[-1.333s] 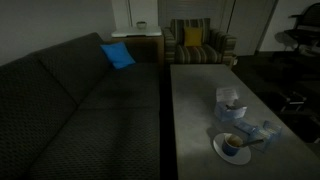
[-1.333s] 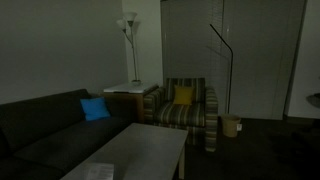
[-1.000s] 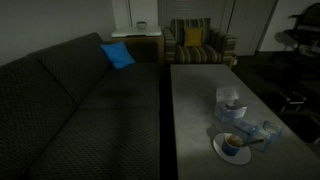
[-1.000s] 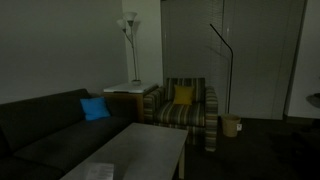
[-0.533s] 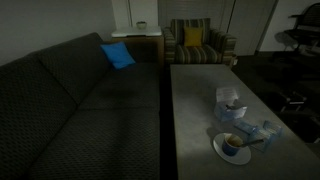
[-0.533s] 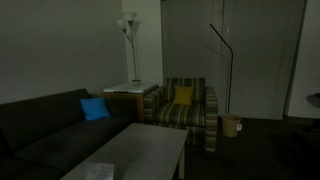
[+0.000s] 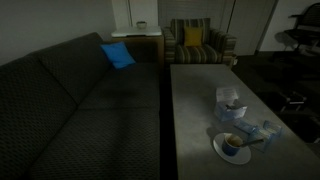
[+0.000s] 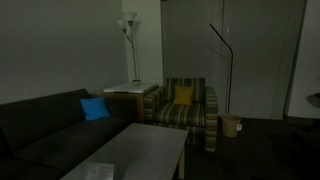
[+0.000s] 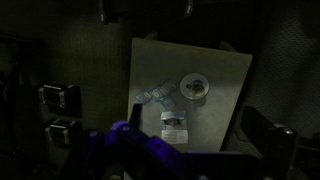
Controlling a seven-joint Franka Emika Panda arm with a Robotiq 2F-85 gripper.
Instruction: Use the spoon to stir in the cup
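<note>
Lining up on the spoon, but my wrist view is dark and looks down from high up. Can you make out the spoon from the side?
Observer: In an exterior view a thin pale streak, probably the spoon, reaches from the saucer toward the bluish see-through object.
Operator: Does the cup stand on that saucer?
Observer: Yes, the cup stands upright on it, light tan inside.
Operator: Anything tall nearby?
Observer: The white box, apart from the saucer, stands taller than the cup.

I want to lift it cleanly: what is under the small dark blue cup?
A round white saucer lies under the small dark blue round cup, on the grey table. The saucer's middle is hidden by the cup.
</note>
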